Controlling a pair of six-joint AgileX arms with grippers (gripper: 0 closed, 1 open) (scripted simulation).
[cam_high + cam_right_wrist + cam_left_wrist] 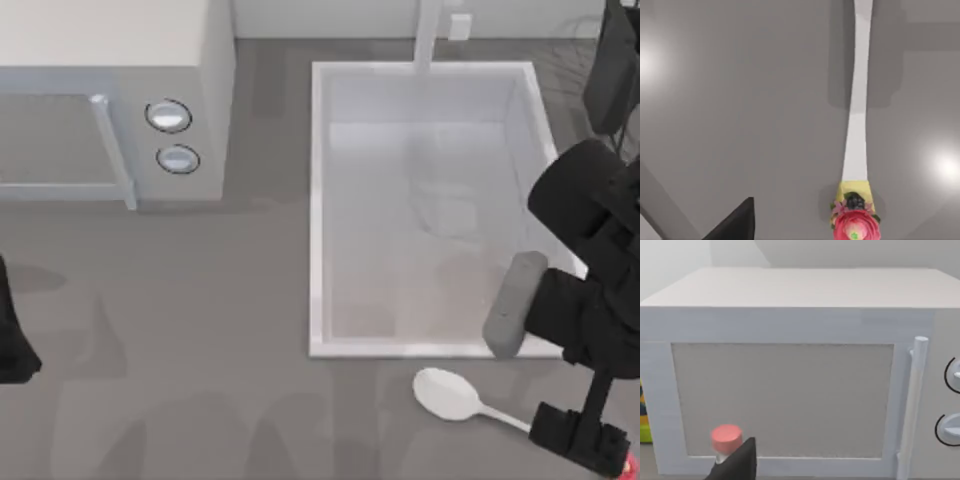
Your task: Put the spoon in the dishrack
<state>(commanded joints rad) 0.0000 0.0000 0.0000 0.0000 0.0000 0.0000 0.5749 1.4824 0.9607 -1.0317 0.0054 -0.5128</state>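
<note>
Top view: the spoon (452, 394) is seen lying on the grey table (200, 400) just below the white sink (318, 200), with the right gripper (580, 437) over its handle; jaw opening cannot be told. The left arm (12, 335) is parked at the left edge. Left wrist view: a microwave (790, 365) and a pink-capped bottle (726, 440) are shown. Right wrist view: the handle's red-and-yellow ornament (854, 220) is visible, resting on the table.

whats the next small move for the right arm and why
Probably lower the right gripper onto the spoon handle and close. The spoon lies flat on the counter in front of the sink, its handle running under the gripper, seemingly not yet lifted. The left arm sits parked at the left edge.
</note>
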